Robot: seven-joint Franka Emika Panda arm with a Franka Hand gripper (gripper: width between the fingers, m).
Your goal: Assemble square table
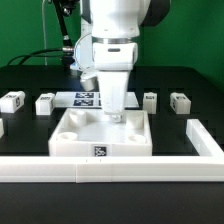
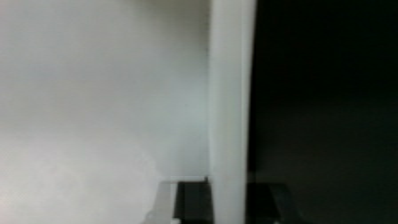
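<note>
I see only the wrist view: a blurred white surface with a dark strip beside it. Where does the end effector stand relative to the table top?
Observer: The end effector sits low at the back edge of the table top, toward the exterior view's right.
Operator: How many loose legs do you see?
Observer: I count four legs in a row behind the table top, two on each side of the arm.
Operator: Is anything in front of the table top?
Observer: Yes, a long white rail runs along its front and turns back on the exterior view's right.
</note>
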